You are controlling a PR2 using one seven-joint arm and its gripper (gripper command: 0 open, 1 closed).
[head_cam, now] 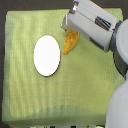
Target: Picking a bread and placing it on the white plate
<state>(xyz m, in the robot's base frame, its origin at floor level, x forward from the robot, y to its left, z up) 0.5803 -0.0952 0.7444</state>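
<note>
Bread [70,42] just below hand [66,23], long axis running up-down, white plate [47,55] toward exterior view's left; hand's opening unreadable.

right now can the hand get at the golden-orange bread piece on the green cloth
Probably yes. The hand sits right over the upper end of the golden-orange bread piece, and nothing lies between them; the round white plate is off to the exterior view's left.

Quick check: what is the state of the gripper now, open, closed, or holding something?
Gripper: at the upper end of the bread, but its fingers are too blurred to tell open from closed. The plate has nothing on it.
</note>
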